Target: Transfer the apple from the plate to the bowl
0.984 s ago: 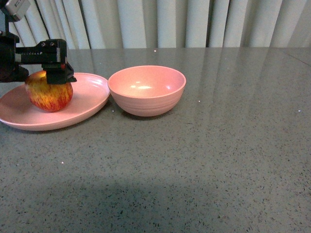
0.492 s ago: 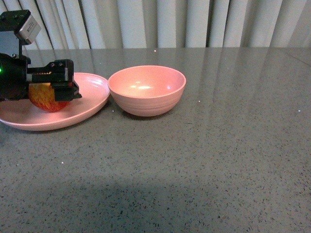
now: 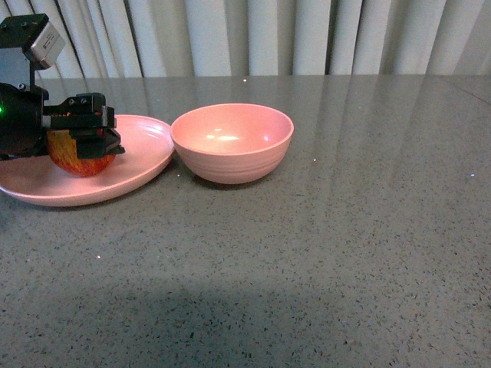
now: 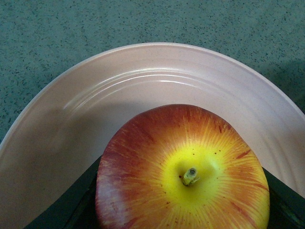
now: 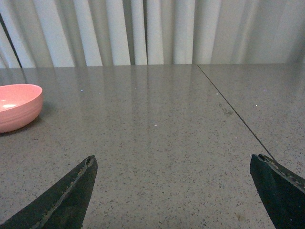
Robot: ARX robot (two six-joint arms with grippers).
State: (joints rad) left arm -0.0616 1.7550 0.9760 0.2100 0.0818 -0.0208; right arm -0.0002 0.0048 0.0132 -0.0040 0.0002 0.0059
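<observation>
**Q:** What takes up most of the scene?

**A:** A grey speckled counter, seen from my chest camera. Pale curtains hang behind its far edge.

**Q:** What stands on it?

**A:** The plate is wide, shallow and matte pink. It lies at the left edge, in the far half of the counter. Just beside it, toward the middle, stands the bowl, which is deeper and narrower and the same pink. (Their rims come very close, and I cannot tell whether they touch.)

**Q:** Where is the apple?

**A:** The apple rests on the plate, not in the bowl. It is red streaked with yellow, and its yellow stem dimple faces up at my left wrist camera.

**Q:** And your hands?

**A:** My left gripper reaches over the plate from the left edge. Its black fingers are clamped on the apple, one against each side. My right gripper shows only in its own wrist camera. It hangs low over the counter, well apart from the bowl, with its fingers spread wide and released.
</observation>
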